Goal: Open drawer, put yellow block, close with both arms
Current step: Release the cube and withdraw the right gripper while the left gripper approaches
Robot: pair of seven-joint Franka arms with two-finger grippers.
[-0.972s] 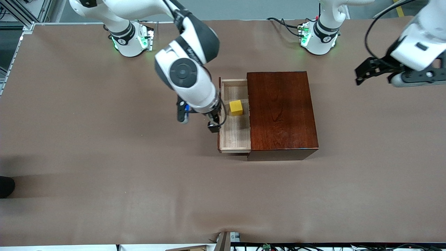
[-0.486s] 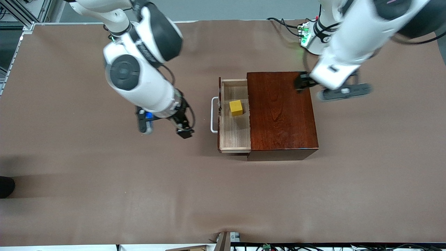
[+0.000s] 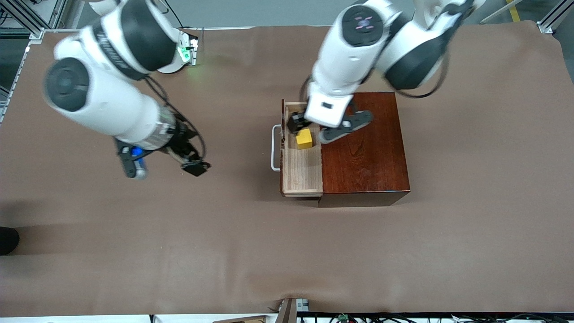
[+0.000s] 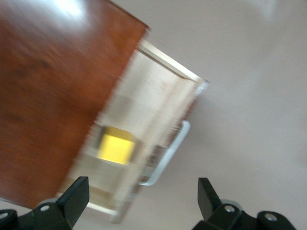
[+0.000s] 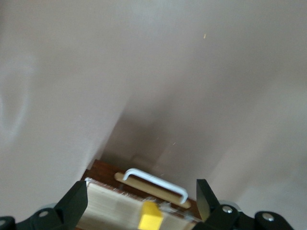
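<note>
The drawer (image 3: 301, 172) stands pulled out of the dark wooden box (image 3: 365, 152), its white handle (image 3: 273, 150) facing the right arm's end of the table. The yellow block (image 3: 304, 138) lies inside the drawer (image 4: 148, 96), seen also as the block (image 4: 115, 148) in the left wrist view. My left gripper (image 3: 297, 125) hangs open high over the drawer, well above the block, with nothing between its fingers (image 4: 76, 196). My right gripper (image 3: 192, 166) is open and empty over bare table, well away from the handle (image 5: 156, 181). The right wrist view shows the block (image 5: 149, 218) in the drawer (image 5: 110, 206).
The brown table cover (image 3: 269, 251) stretches wide around the box. Cables and a small fixture (image 3: 287, 309) sit at the table edge nearest the front camera. A dark object (image 3: 6, 240) shows at the right arm's end of that edge.
The right gripper drew back from the drawer handle toward its own end of the table. The left arm swung in across the box to hang over the drawer. Drawer and block stayed put.
</note>
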